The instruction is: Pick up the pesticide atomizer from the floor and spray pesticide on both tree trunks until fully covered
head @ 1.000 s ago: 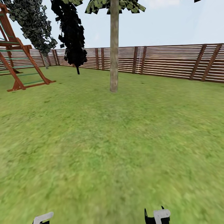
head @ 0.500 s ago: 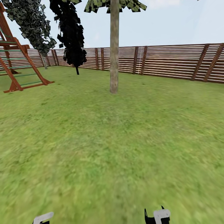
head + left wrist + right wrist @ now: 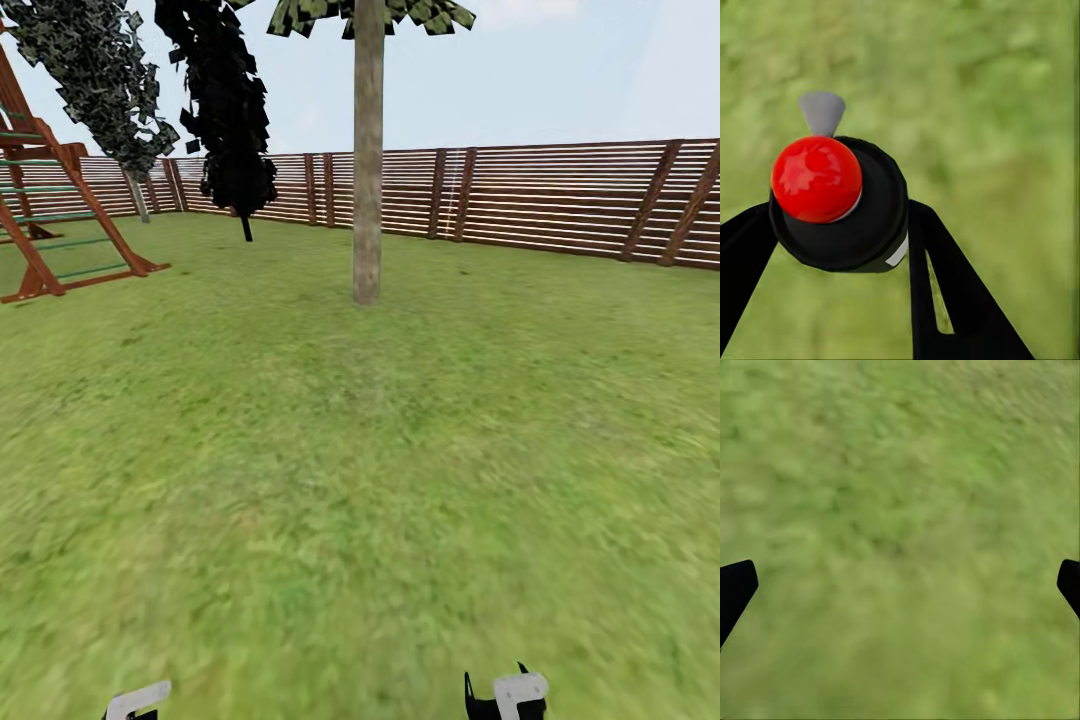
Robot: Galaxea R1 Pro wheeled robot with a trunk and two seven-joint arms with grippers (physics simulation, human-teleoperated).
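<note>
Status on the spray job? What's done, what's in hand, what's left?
Done: the pesticide atomizer is off the grass, clamped in the left gripper. In hand: the robot faces a tree trunk across open lawn, right gripper open. Left: no spray shows on that trunk; both trees apparently remain.

Both arms low at the bottom edge of the head view, just white wrist parts poking in, left arm (image 3: 138, 699) and right arm (image 3: 507, 693). Left gripper (image 3: 840, 232) has its black fingers (image 3: 945, 292) clamped around a dark round-bodied sprayer (image 3: 851, 225) with a red cap. Right gripper (image 3: 900, 585) spread wide, fingertips (image 3: 735, 585) at opposite frame edges, nothing between them.
</note>
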